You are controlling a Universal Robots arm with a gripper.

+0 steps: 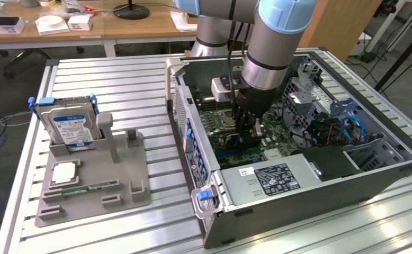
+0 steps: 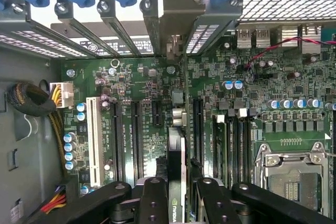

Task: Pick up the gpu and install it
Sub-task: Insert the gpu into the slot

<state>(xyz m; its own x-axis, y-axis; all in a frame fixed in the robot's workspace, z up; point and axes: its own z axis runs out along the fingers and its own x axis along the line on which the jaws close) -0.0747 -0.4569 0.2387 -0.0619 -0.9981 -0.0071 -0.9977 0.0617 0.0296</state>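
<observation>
Gripper (image 2: 177, 195) clamps gpu (image 2: 177, 156) edge-on; above motherboard (image 2: 136, 85).

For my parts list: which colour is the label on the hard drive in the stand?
Blue and white; the hard drive shows best in the exterior view.

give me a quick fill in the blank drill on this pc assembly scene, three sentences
1. The gripper is shut on the ____, held edge-on above the motherboard.
2. In the exterior view the arm reaches down into the open computer ____.
3. The hard drive standing in the grey holder has a ____ label.

Missing words: gpu; case; blue
</observation>
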